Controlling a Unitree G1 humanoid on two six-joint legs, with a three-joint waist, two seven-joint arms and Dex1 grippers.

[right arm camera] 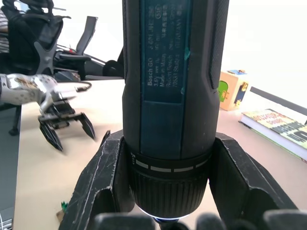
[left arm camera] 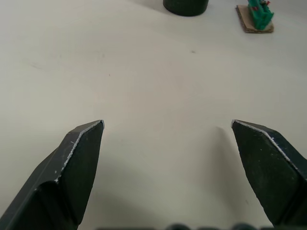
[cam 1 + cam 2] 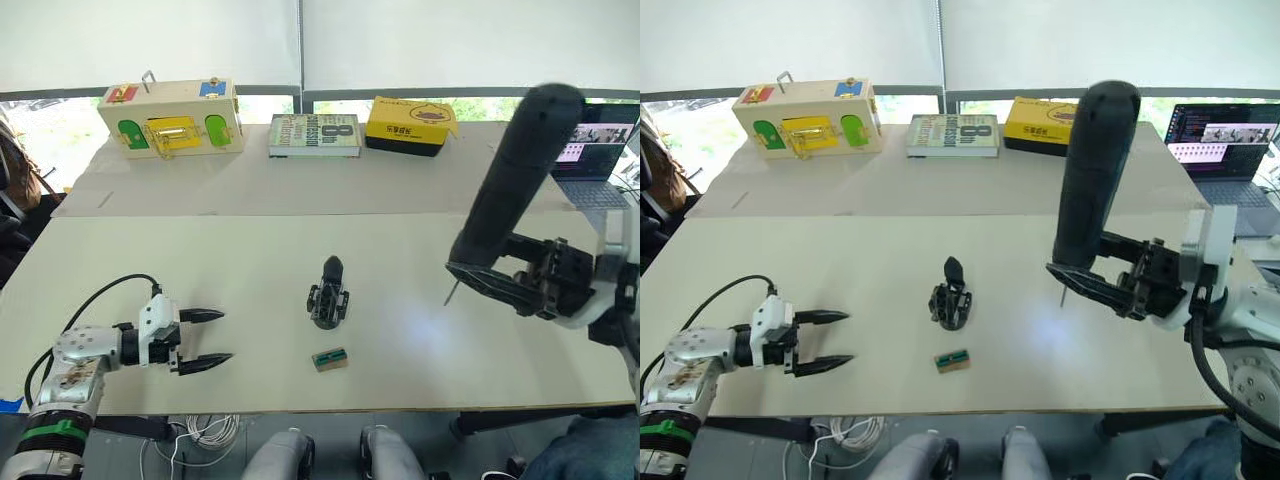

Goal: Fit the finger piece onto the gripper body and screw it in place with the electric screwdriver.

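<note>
The gripper body (image 3: pixel 327 304) sits mid-table, a small black knobbly block. The finger piece (image 3: pixel 332 268) rises from its far side as a dark pointed wedge, touching it. To the right, my right gripper (image 3: pixel 497 282) is shut on the electric screwdriver (image 3: pixel 515 175), gripping it low on the barrel. The tool stands nearly upright above the table, leaning right. Its thin bit (image 3: pixel 451 293) points down, well to the right of the gripper body. My left gripper (image 3: pixel 204 337) hovers low near the front left, open and holding nothing, its fingers pointing toward the gripper body.
A small green-topped tan block (image 3: pixel 329 359) lies just in front of the gripper body. Along the far edge stand a wooden latch box (image 3: pixel 172 118), a book (image 3: pixel 314 135) and a yellow box (image 3: pixel 408 124). A laptop (image 3: pixel 600 150) sits at the far right.
</note>
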